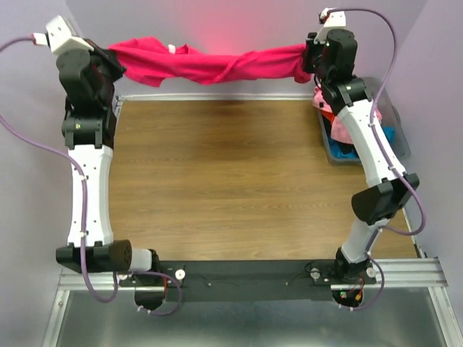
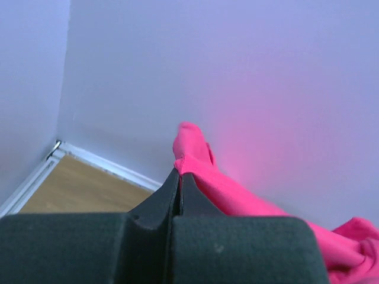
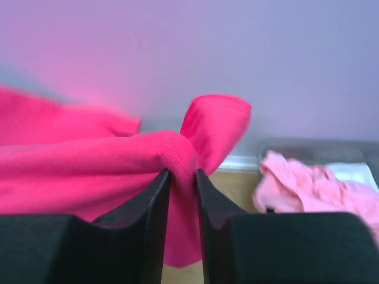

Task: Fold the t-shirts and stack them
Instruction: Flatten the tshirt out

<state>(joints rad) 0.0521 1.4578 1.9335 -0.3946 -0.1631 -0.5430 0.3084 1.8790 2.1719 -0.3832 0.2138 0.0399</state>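
Lilac walls (image 1: 217, 22), wood table (image 1: 217, 173) — left gripper (image 2: 179, 177) and right gripper (image 3: 182, 174) each clamp the crimson t-shirt (image 1: 210, 65).

Pale lilac walls (image 1: 145, 18) behind and to both sides of the wood-grain surface (image 1: 217, 181), with a white trim strip (image 1: 217, 96) along its far edge. Reddish-pink glow (image 1: 217, 32) on the wall above that far edge. Aluminium rail (image 1: 412, 272) across the surface's near edge, grey metal sheet (image 1: 253, 325) just beyond it.

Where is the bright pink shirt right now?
Seen from the top, the crimson-magenta t-shirt is up in the air by the back wall, above the table's far edge, stretched between the left fingers and the right fingers.
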